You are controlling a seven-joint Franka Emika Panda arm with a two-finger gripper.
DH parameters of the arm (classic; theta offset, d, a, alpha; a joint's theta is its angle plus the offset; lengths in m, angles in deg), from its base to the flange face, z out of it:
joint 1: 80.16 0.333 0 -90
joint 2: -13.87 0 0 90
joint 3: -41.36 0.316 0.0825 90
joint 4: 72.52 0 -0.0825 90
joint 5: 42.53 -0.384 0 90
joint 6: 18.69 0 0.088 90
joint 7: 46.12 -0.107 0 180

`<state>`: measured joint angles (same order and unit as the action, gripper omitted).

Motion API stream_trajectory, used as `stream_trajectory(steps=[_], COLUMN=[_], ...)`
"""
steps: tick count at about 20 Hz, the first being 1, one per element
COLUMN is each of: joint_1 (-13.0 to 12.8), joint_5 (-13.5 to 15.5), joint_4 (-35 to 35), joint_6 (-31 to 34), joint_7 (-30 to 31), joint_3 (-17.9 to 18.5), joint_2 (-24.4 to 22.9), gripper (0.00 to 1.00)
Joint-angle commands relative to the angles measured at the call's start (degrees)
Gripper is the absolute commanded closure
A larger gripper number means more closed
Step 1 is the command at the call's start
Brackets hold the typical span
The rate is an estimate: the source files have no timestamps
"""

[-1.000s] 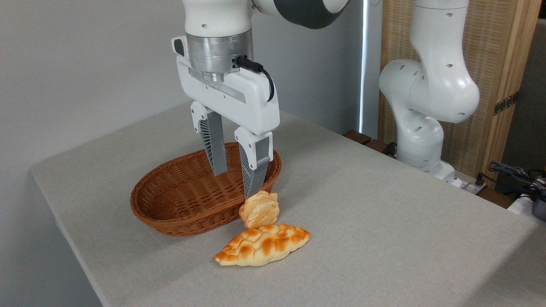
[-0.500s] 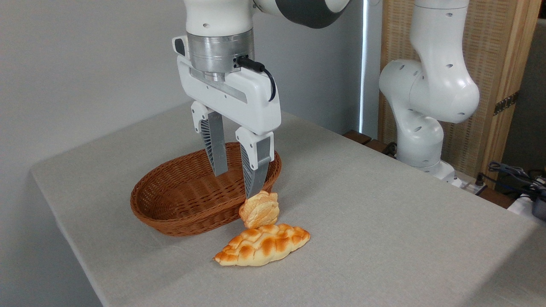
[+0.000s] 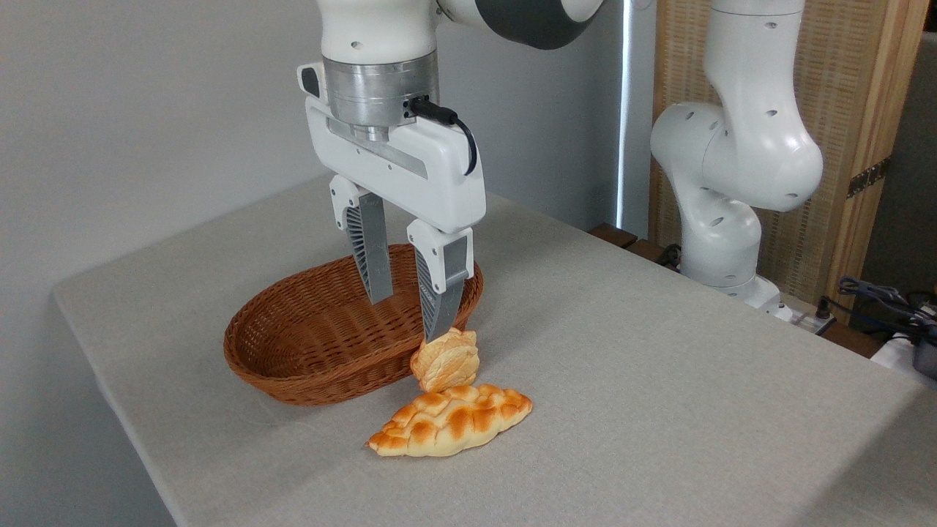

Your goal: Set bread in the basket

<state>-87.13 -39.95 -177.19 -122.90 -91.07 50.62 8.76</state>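
The bread [image 3: 446, 360], a small golden-tan ridged bun, stands on edge on the table, leaning between the basket's near rim and a longer loaf. The oval brown wicker basket [image 3: 293, 366] sits just left of it and holds nothing that I can see. My gripper [image 3: 407, 319] hangs open over the basket's right end, fingers pointing down. The nearer finger's tip [image 3: 434, 329] is right above the bun's top edge; whether it touches I cannot tell. Nothing is between the fingers.
A braided, pointed-end loaf [image 3: 451, 419] with orange-brown patches lies in front of the bun, touching it. The grey cloth-covered table [image 3: 659, 380] extends to the right. The arm's white base [image 3: 732, 183] stands at the back right, with cables [image 3: 878, 300] beyond it.
The gripper has hardly moved. The fingers' gap, the bun, the loaf and the basket are unchanged.
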Motion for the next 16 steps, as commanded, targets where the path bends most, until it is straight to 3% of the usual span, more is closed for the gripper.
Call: stream_trajectory(steps=[1, 11, 16], joint_1=[0.03, -0.68, -0.68], joint_5=[0.94, 0.32, 0.32], joint_4=[-0.1, -0.27, -0.27], joint_6=[0.68, 4.98, 10.6], joint_7=[-0.4, -1.19, -2.33], joint_3=[0.5, -2.22, -4.51], joint_2=[0.01, 3.53, 5.64], gripper=[0.0, 0.0, 0.0])
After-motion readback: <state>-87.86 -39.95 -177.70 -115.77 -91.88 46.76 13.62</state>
